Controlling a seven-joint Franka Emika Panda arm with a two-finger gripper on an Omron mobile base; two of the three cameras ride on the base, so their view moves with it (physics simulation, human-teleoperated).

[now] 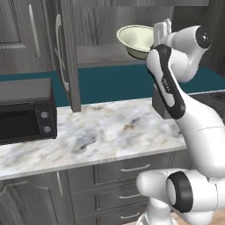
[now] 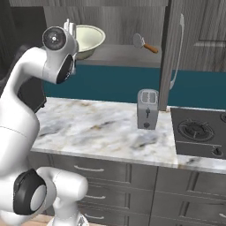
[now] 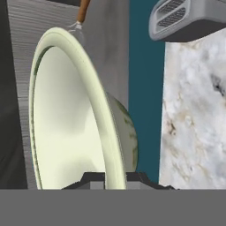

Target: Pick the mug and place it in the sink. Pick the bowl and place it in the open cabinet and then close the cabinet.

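Hanging tilted at the open cabinet (image 1: pixel 66 57), just above its grey shelf (image 2: pixel 123 55), the bowl (image 1: pixel 137 40) is being held by its rim. The gripper (image 3: pixel 115 176) is pinching that rim narrowly, one finger inside and one outside. The arm (image 1: pixel 169 83) is reaching high, elbow bent, over the marble counter (image 2: pixel 101 128) and toaster (image 2: pixel 148 109).
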